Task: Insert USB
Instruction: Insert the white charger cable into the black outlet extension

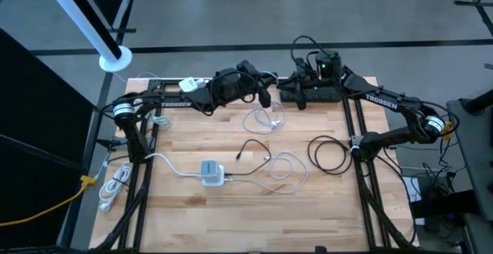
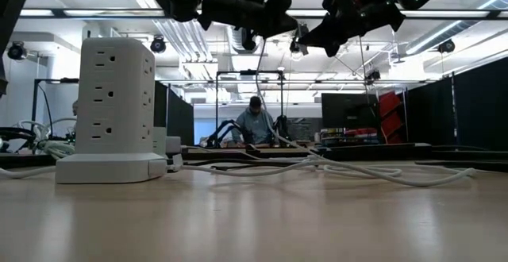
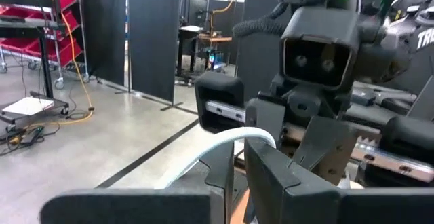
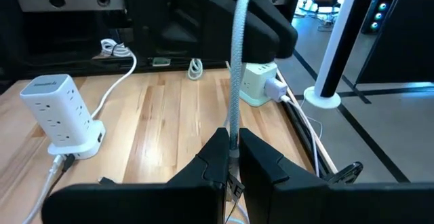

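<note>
Item 1, white USB cable (image 1: 266,119): held up over the far middle of the table, slung between the 2 arms and drooping in a loop to the wood. In the right wrist view a braided grey-white length (image 4: 239,54) rises from between that arm's fingers; in the left wrist view a white length (image 3: 217,149) curves out from between that arm's fingers. We cannot make out the plug itself in any view.

Item 2, left gripper (image 1: 266,98): raised at the far middle, jaws closed on the cable.

Item 3, right gripper (image 1: 299,94): raised just beside the left one and facing it, jaws closed on the cable.

Item 4, white tower power strip (image 1: 211,172): upright on the near-middle of the table, well apart from both grippers, its own white cord (image 1: 166,162) running off to the left. In the low view its sockets (image 2: 115,91) face us; any USB ports are too small to tell.

Item 5, black cable coil (image 1: 330,154): lying right of centre, untouched.

Item 6, black power strip (image 1: 312,94): along the far edge, below the right arm.

Step in hand, as we judge it: regrasping or aligning the cable end in mid-air between the 2 grippers; insertion not begun.

Next move calls for: 1 gripper to hold the plug squarely, then carry it down to a port and line it up before pushing.
</note>
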{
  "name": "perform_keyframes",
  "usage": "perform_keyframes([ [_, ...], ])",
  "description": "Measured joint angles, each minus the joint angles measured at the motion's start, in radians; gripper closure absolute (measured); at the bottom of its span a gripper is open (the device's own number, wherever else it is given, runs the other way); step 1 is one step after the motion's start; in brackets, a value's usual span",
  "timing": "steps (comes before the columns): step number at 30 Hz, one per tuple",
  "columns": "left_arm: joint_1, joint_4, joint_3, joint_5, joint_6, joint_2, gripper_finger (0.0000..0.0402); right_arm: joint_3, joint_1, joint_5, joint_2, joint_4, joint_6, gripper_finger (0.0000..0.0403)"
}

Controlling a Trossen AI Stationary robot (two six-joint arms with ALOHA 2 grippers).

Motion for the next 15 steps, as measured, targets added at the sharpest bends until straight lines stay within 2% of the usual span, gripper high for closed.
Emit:
perform_keyframes([
  [8, 0.000, -0.001, 0.000, 0.000, 0.000, 0.000, 0.0377, 0.000, 0.000, 0.000, 0.014, 0.007, 0.000, 0.0332],
  [15, 0.000, -0.011, 0.000, -0.001, 0.000, 0.000, 0.0377, -0.001, 0.005, 0.000, 0.037, 0.032, 0.015, 0.0329],
])
